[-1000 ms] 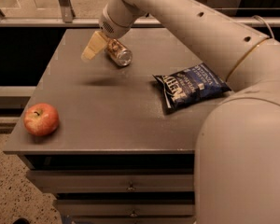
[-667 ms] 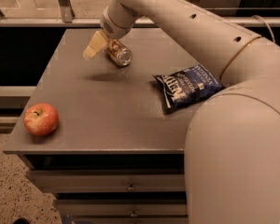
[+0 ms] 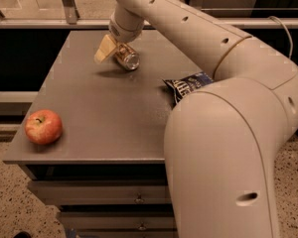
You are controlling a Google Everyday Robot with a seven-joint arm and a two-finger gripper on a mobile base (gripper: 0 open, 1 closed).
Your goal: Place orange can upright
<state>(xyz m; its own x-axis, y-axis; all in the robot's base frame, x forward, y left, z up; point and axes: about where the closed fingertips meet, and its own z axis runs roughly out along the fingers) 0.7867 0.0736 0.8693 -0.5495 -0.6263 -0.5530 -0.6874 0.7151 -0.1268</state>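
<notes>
The orange can (image 3: pixel 127 58) lies by my open gripper (image 3: pixel 114 52) near the far middle of the grey table (image 3: pixel 104 108). The can is tilted, with its silver end facing the camera and slightly down, lying on the tabletop. One pale finger (image 3: pixel 104 49) shows to the left of the can; the other is hidden behind it. The arm reaches in from the right and fills the right side of the view.
A red apple (image 3: pixel 43 127) sits near the table's front left corner. A dark blue snack bag (image 3: pixel 186 85) lies at the right, partly hidden by my arm. Drawers are below the tabletop. A railing and floor lie beyond the far edge.
The gripper and can stay in about the same spot at the far middle of the table. My arm has swung left and now hides more of the snack bag.
</notes>
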